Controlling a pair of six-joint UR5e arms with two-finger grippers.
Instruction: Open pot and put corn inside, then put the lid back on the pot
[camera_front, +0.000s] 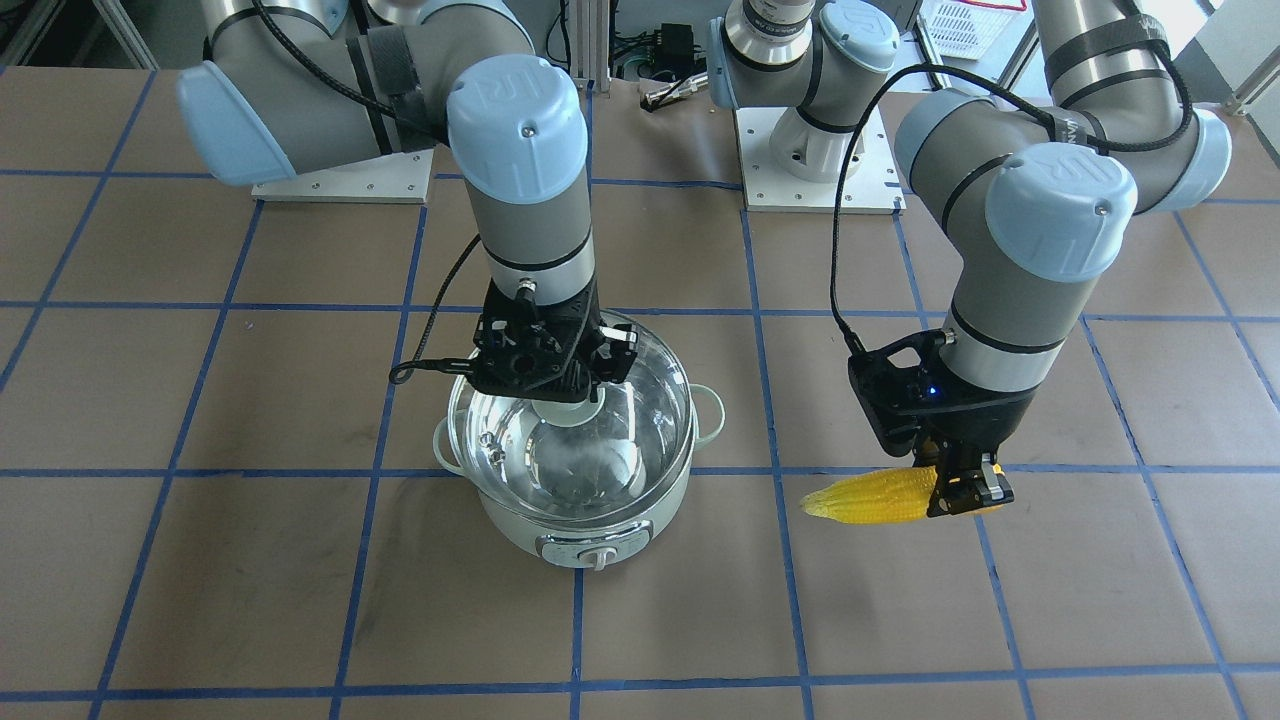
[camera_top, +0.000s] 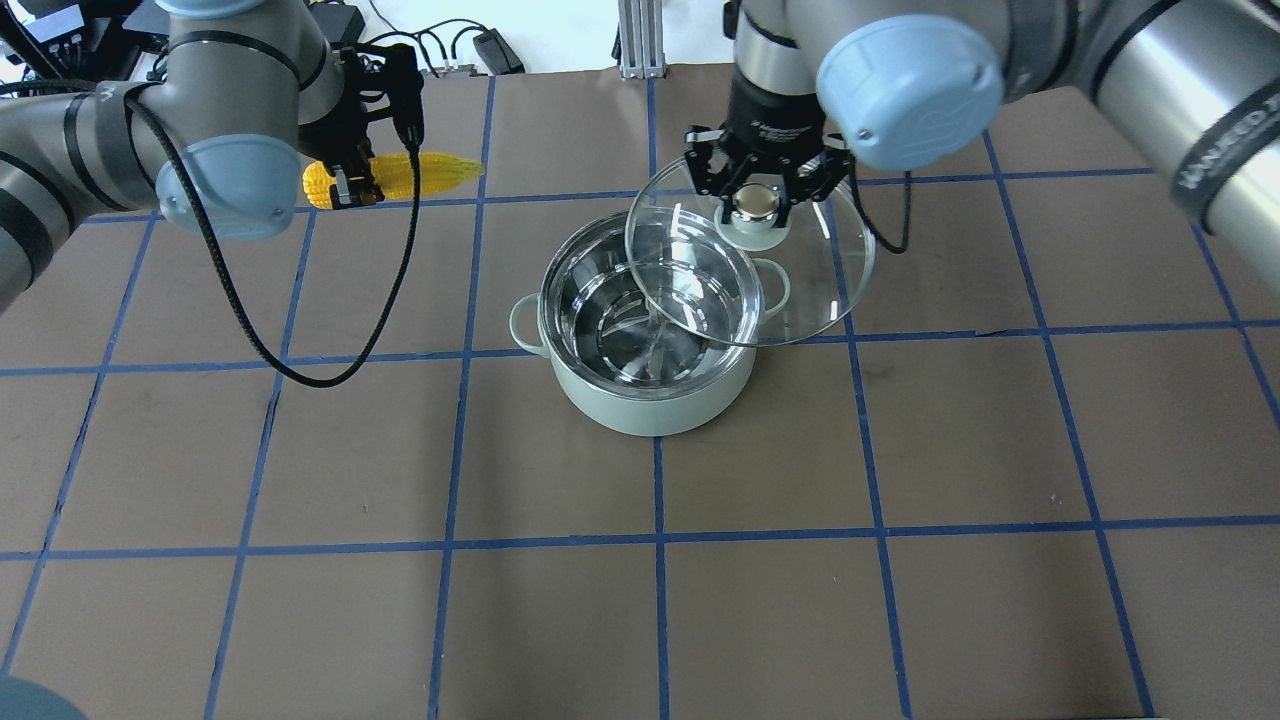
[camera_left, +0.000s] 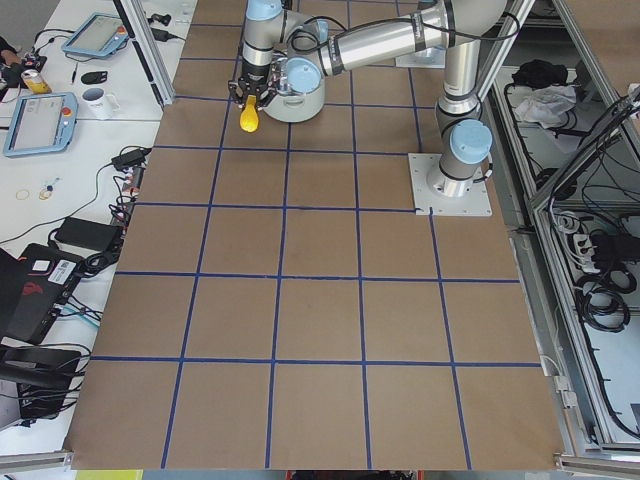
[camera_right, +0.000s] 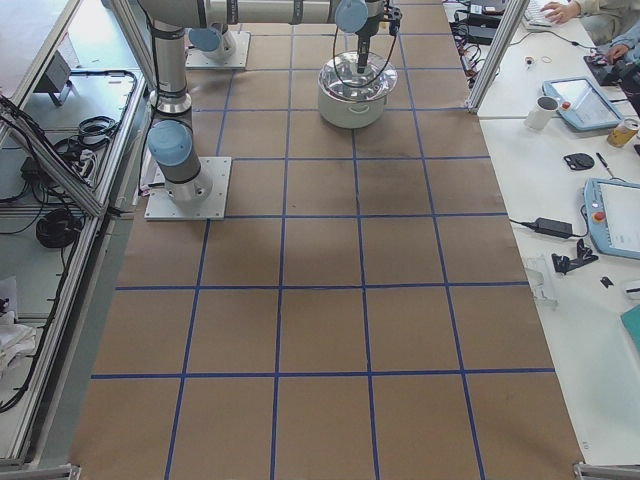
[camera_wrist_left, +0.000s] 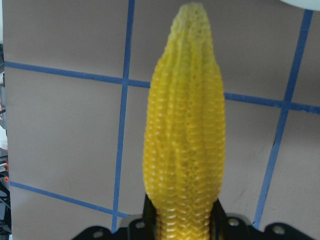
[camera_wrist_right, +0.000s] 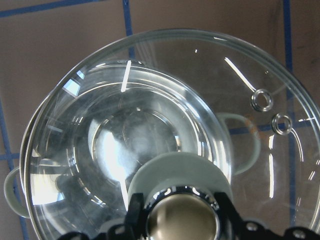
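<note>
corn (camera_wrist_left: 184, 130) | clamped at base by tool (camera_wrist_left: 182, 224) | above taped table (camera_wrist_left: 65, 130)

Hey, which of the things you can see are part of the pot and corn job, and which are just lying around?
Part of the job:
pot
lid, held by its knob in the right gripper
corn, held in the left gripper

Just lying about:
mug, tablet and power adapter on the side bench
white basket

Mint pot (camera_top: 655, 405) stands open, glass lid (camera_top: 800, 290) above it, corn (camera_top: 430, 172) aloft, horizontal.
</note>
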